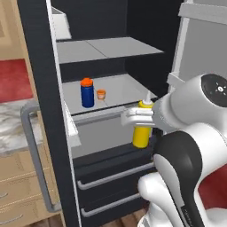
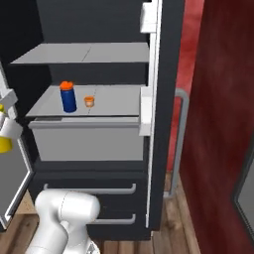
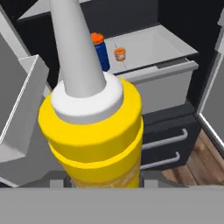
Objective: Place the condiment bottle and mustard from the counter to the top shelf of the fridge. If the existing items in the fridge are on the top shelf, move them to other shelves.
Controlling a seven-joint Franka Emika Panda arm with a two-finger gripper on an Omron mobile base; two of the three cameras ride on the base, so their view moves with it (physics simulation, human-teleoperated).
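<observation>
My gripper (image 1: 139, 116) is shut on the mustard (image 1: 142, 135), a yellow squeeze bottle with a pale nozzle, held upright in front of the open fridge (image 1: 146, 26) at about the height of the lower grey plate. In the hand view the mustard (image 3: 92, 131) rises right before the camera. At the left edge of the right base view a bit of the mustard (image 2: 5, 143) shows. The top shelf (image 1: 111, 48) is bare. The existing items, a blue orange-lidded jar (image 1: 87, 93) and a tiny orange cup (image 1: 101, 94), stand on the plate below it (image 1: 126, 88). The condiment bottle is out of view.
A fridge door with a grey bar handle (image 1: 33, 155) stands open on the left, another door (image 1: 204, 48) on the right. A grey drawer (image 2: 89, 141) and dark drawer fronts (image 1: 113, 177) lie below the shelves. A dark red wall (image 2: 218, 99) bounds the right.
</observation>
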